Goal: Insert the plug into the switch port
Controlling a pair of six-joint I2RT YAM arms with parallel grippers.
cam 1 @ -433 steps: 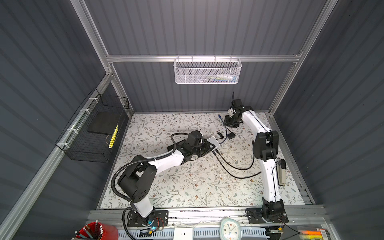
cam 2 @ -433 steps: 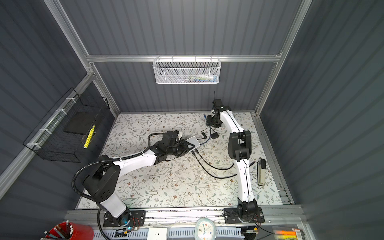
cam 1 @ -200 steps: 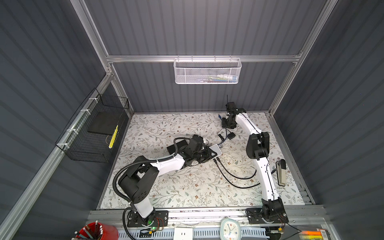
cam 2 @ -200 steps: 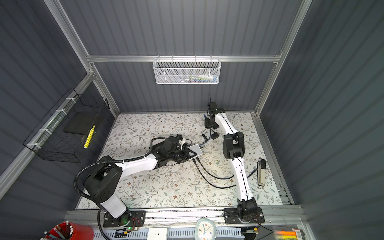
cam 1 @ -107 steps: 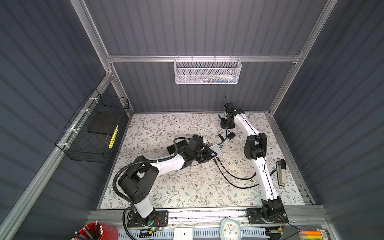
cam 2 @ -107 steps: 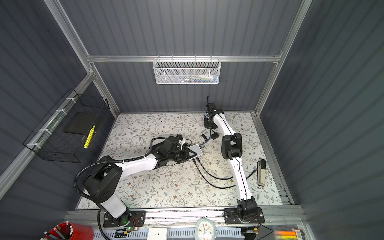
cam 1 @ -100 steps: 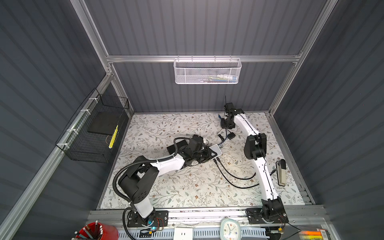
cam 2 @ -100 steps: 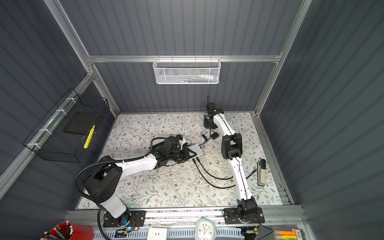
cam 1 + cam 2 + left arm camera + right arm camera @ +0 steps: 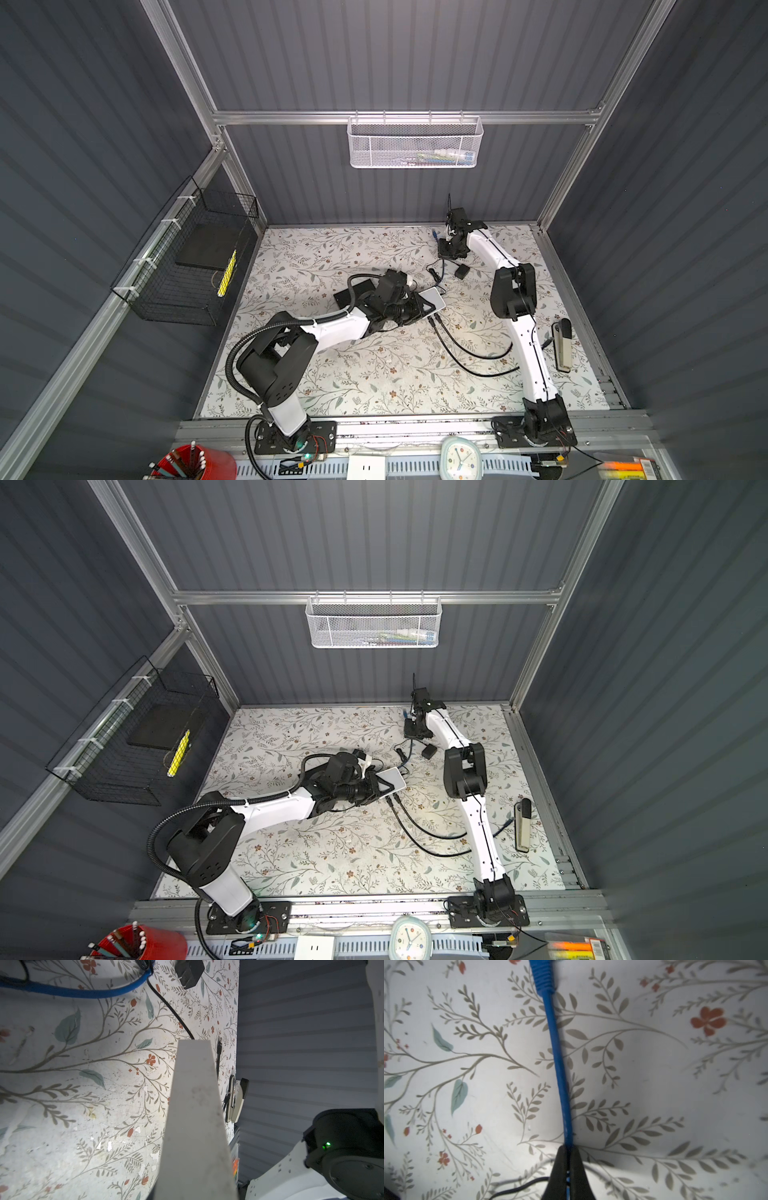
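This is a robot lab cell. A left arm (image 9: 336,328) and a right arm (image 9: 532,349) are bolted to a metal rail (image 9: 415,426) along the front edge of a table. Ribbed grey walls (image 9: 415,54) and an aluminium frame (image 9: 399,117) box the table in on three sides. A floral mat (image 9: 374,374) covers the top, scuffed and flecked in the left wrist view. A white mesh basket (image 9: 415,145) hangs from the rear crossbar and a black wire basket (image 9: 183,266) from the left wall. In front of the rail stand a clock (image 9: 459,457), a red pen cup (image 9: 199,461) and a socket (image 9: 365,469). Bare wires and a lit board (image 9: 307,457) sit by the left arm's base. Loose cables (image 9: 469,357) and a stapler (image 9: 563,353) lie on the mat.
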